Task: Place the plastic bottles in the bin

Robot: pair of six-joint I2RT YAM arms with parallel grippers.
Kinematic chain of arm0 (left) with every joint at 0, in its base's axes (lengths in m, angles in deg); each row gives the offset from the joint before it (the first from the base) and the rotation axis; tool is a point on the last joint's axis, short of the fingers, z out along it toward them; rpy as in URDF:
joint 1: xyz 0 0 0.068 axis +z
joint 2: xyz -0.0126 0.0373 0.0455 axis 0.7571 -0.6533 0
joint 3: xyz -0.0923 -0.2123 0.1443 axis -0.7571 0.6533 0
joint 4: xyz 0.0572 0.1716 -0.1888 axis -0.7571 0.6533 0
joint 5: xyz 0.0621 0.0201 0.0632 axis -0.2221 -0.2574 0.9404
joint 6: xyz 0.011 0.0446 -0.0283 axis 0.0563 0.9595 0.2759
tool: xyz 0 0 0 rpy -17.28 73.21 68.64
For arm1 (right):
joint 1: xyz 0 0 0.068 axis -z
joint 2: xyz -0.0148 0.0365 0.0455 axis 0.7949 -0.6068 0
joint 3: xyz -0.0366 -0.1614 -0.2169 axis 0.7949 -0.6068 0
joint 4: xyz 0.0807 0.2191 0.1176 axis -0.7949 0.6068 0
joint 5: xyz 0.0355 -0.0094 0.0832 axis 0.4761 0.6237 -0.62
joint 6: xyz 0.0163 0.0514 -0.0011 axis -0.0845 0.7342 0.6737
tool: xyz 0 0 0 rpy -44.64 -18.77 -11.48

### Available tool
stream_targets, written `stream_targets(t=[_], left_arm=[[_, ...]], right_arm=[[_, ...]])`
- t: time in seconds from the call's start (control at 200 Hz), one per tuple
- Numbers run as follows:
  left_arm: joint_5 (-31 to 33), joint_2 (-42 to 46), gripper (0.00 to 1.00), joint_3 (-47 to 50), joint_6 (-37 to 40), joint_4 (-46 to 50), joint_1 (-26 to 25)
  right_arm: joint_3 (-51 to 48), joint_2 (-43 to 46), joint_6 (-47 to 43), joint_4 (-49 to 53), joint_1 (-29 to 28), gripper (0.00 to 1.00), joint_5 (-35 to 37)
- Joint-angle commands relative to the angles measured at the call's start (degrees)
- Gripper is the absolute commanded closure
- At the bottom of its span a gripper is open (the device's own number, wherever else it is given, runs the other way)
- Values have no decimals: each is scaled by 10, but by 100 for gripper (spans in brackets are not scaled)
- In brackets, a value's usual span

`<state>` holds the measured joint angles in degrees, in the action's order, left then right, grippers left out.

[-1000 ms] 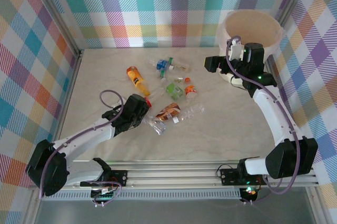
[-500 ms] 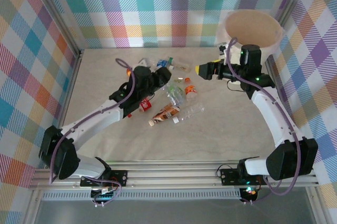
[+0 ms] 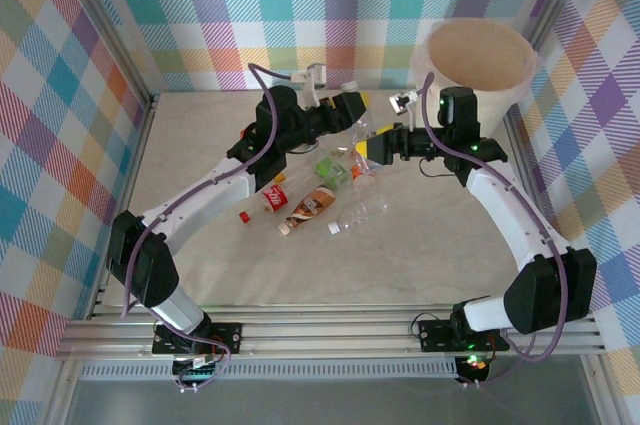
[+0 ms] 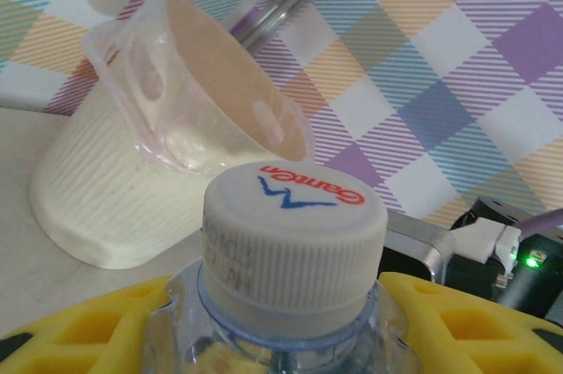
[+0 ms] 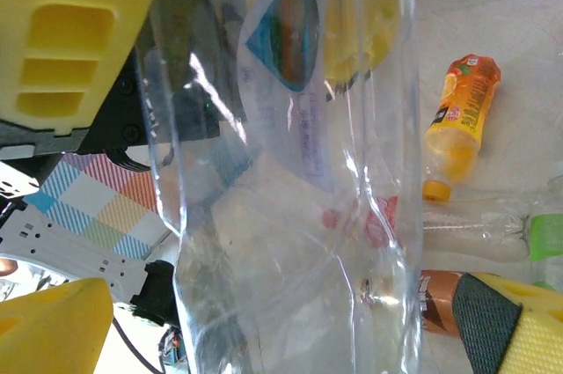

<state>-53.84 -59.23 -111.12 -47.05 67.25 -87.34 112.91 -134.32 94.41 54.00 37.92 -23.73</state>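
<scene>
Top external view: one bin (image 3: 470, 70) stands at the far right corner of the counter (image 3: 200, 145), upright and cream-white; left of it the two arms meet above the far middle of the counter. The left gripper (image 3: 352, 115) has its fingers closed on one clear bottle (image 3: 366, 131), lifted off the counter; the right gripper (image 3: 383, 148) sits just beside it with its fingers spread wide, gripping nothing.

Five more bottles can be counted lying in a loose cluster nearer the arm bases: a red-labelled bottle (image 3: 272, 195) whose white script is too small to read; a brown-labelled bottle (image 3: 312, 205); a plain clear bottle (image 3: 358, 213); a green-labelled bottle (image 3: 330, 170); an orange-capped bottle (image 3: 362, 170). Others may be hidden under the left arm.

From the left wrist, yellow fingers (image 4: 457, 321) flank the held bottle's neck; its white cap (image 4: 295, 233) bears a blue mark and a red word, upside down and not surely legible. From the right wrist, the held bottle carries a blue label with an orange oval, print blurred; an orange bottle (image 5: 462, 114) lies beyond.
</scene>
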Motion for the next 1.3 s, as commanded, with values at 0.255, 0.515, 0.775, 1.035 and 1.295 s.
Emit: stream_targets(t=[0.255,0.515,0.775,1.035,1.295], left_arm=[[-34,-15,56,-21,13,-43,-5],[-23,-20,54,-19,11,-37,-5],[27,-11,20,-61,51,71,-2],[117,69,0,-9,70,106,8],[252,169,0,74,66,139,8]], right_arm=[[27,-23,-2,-1,-6,30,-62],[29,-19,-17,10,-5,51,-46],[45,-20,-43,56,-6,56,60],[78,-26,-62,106,-1,57,223],[138,-34,-97,113,15,57,338]])
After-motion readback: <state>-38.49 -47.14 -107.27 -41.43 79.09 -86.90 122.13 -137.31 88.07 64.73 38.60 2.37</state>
